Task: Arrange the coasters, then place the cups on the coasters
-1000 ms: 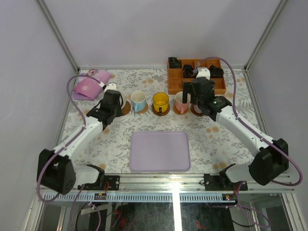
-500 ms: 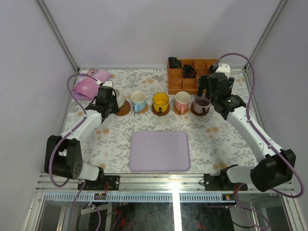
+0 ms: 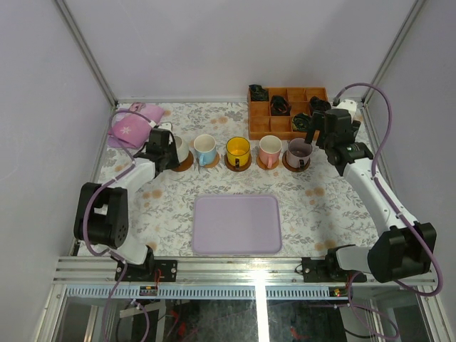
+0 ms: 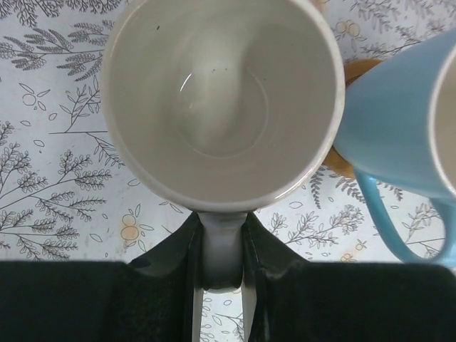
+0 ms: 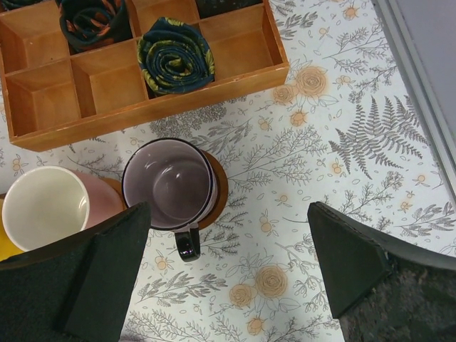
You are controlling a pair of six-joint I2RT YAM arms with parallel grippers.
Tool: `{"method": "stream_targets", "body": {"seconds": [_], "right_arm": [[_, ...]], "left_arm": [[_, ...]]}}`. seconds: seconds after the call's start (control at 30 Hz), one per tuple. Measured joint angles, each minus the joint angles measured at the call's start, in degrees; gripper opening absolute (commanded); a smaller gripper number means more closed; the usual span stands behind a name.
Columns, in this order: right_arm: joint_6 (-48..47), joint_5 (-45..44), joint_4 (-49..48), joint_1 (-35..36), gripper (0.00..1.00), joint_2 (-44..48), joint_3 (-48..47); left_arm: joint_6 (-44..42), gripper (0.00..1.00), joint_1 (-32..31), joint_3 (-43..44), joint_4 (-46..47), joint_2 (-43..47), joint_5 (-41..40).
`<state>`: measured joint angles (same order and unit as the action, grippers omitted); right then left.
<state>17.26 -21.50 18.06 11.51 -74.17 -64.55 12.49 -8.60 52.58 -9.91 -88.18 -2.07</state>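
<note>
Five cups stand in a row across the table. The cream-white cup (image 3: 179,149) hangs at the left end, partly over a coaster (image 3: 187,164). My left gripper (image 3: 168,147) is shut on its handle (image 4: 222,246), which is pinched between the fingers (image 4: 187,253). I cannot tell whether the cup touches the coaster. The blue cup (image 3: 205,149), yellow cup (image 3: 238,150), pink cup (image 3: 269,149) and purple cup (image 3: 299,150) each sit on a coaster. My right gripper (image 3: 323,131) hovers open, up and to the right of the purple cup (image 5: 169,184), its fingers (image 5: 107,274) wide apart.
An orange-brown compartment box (image 3: 260,125) with dark rolled cloths (image 5: 174,53) stands behind the right cups. A flat lavender tray (image 3: 236,224) lies at the front middle. A pink cloth (image 3: 132,127) lies at the back left. Frame posts run along the sides.
My right gripper has drawn back to the right, leaving the purple cup on its coaster. The left arm's elbow has moved toward the back while the gripper keeps the cream-white cup by the leftmost coaster.
</note>
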Motion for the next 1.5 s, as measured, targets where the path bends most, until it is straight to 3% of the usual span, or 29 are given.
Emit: {"method": "stream_targets", "body": {"seconds": [0.27, 1.23, 1.5], "right_arm": [[0.85, 0.24, -0.20, -0.17, 0.99, 0.00, 0.94], [3.30, 3.30, -0.37, -0.28, 0.99, 0.50, 2.82], [3.82, 4.22, -0.31, -0.28, 0.99, 1.22, 3.78]], "left_arm": [[-1.14, 0.00, 0.09, 1.20, -0.04, -3.58, 0.07], [-2.40, 0.00, 0.09, 3.02, -5.46, -3.76, 1.88], [-2.51, 0.08, 0.09, 3.13, -5.16, -4.15, 2.27]]}}
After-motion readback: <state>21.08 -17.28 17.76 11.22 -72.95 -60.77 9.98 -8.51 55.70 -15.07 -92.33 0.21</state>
